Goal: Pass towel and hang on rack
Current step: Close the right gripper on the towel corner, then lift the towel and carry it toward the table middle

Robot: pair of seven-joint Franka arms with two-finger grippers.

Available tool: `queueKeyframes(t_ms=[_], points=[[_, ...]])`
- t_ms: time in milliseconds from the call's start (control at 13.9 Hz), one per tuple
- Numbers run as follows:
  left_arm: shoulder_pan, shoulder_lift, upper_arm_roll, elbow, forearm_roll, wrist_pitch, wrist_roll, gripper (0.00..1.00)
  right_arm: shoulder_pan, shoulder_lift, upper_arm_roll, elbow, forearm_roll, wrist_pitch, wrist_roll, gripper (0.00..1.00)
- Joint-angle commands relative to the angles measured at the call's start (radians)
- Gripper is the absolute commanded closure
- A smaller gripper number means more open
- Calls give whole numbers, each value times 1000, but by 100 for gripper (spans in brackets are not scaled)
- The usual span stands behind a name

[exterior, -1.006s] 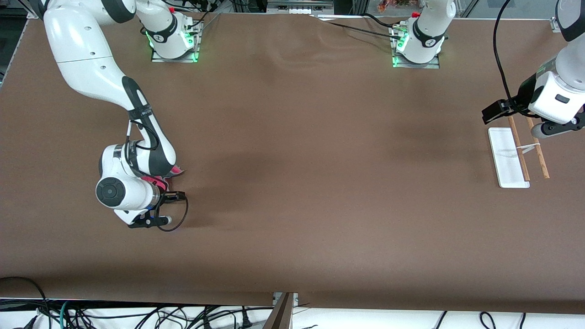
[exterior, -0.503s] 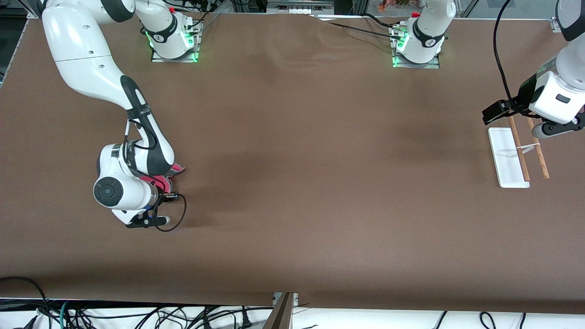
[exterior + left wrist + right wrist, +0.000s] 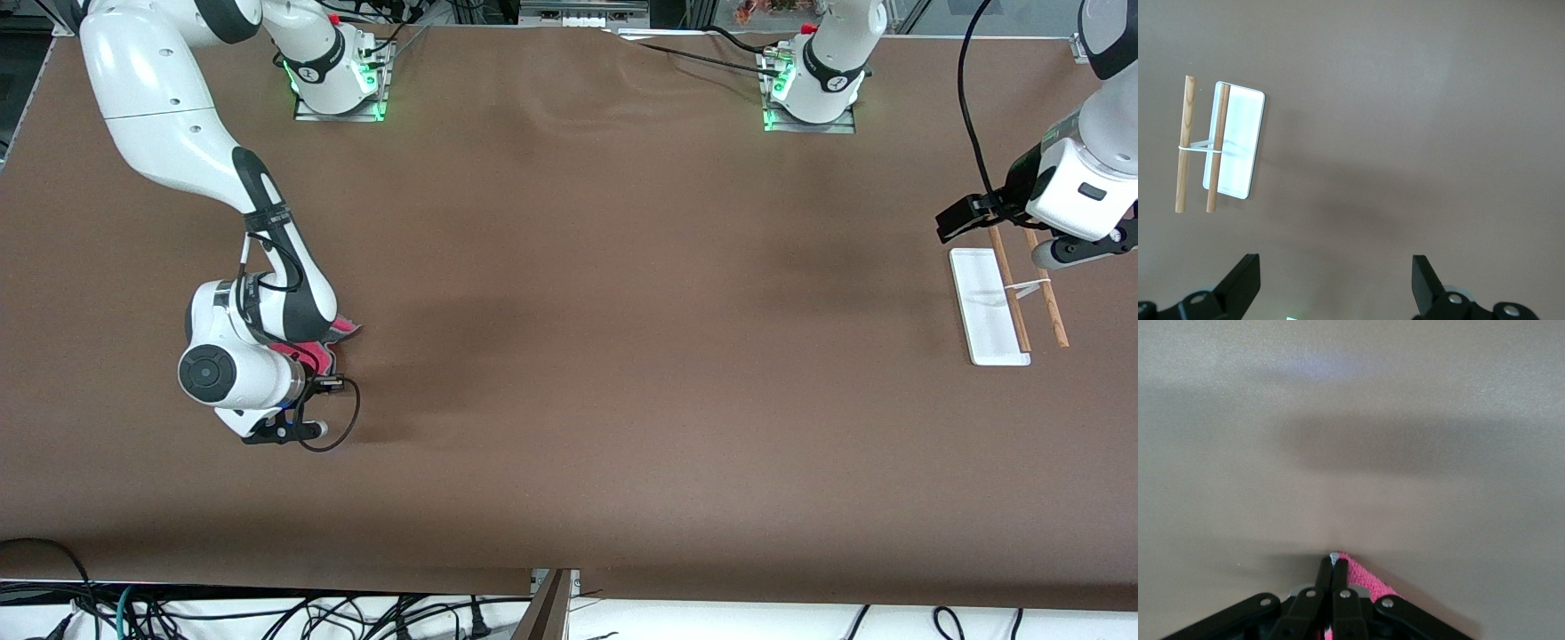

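Front view: right hand [image 3: 298, 360] low at the right arm's end of the desk [image 3: 578, 356], on the pink towel [image 3: 322, 348]. Left hand [image 3: 1022, 236] over the rack [image 3: 989, 311].
Left wrist view: fingers [image 3: 1241, 283] spread wide.
Right wrist view: fingers [image 3: 1323, 577] pinching the towel's corner

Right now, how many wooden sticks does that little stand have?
2. Both rods lie side by side on the rack at the left arm's end of the table: one above the white base's edge, the other just outside it.
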Motion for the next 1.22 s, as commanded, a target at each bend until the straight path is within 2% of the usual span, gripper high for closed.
queueKeyframes(t_ms=[0, 359, 575, 718, 934, 1149], points=[[2, -16, -2, 1, -24, -1, 13, 0, -2, -42, 10, -5, -5, -33, 4, 100], [2, -19, -7, 12, -39, -4, 8, 0, 7, -106, 16, -3, 2, -59, 7, 100], [1, -17, -7, 15, -39, -4, 11, 0, 18, -160, 48, -2, 12, -62, 10, 100], [1, -16, -7, 17, -39, -4, 17, 0, 23, -186, 91, 4, 11, -90, 30, 100], [1, -16, -7, 17, -39, -4, 17, 0, 73, -181, 128, 173, 11, -240, 167, 100], [-1, -17, -10, 20, -39, -4, 17, 0, 145, -184, 131, 241, 11, -295, 292, 100]])
